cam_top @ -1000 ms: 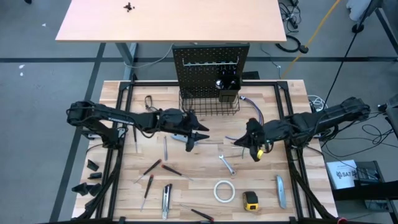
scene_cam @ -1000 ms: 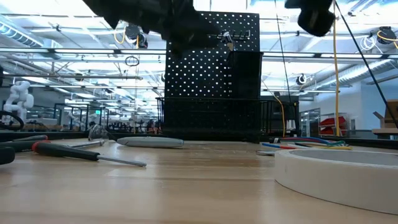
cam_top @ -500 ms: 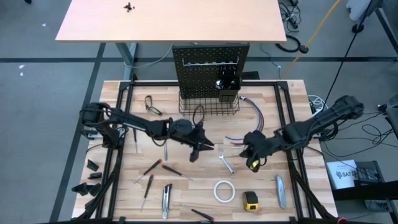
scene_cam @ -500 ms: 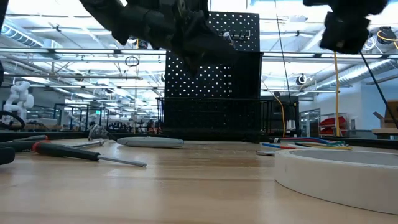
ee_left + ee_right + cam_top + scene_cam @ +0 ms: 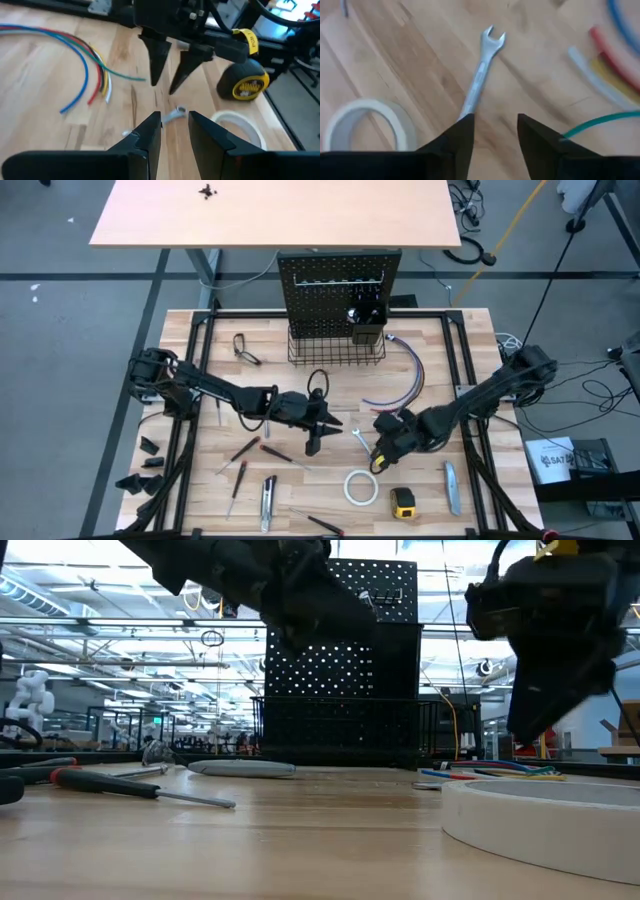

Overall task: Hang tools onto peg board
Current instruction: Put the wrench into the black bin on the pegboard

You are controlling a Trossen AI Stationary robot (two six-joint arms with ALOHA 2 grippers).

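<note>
Standing upright at the far edge of the slatted wooden counter [image 5: 200,330], the peg board [image 5: 338,280] carries a wire basket [image 5: 337,350] at its foot. Both arms reach toward the counter's middle. The left pincer [image 5: 314,442] hangs with its jaws a narrow gap apart, holding nothing. The right pincer [image 5: 378,462] also stands open and empty, poised over the silver wrench [image 5: 480,75], which lies flat on the wood between the two pincers. Near it lie the white tape roll [image 5: 360,487], the yellow tape measure [image 5: 403,502] and a bundle of coloured wires [image 5: 405,375].
</note>
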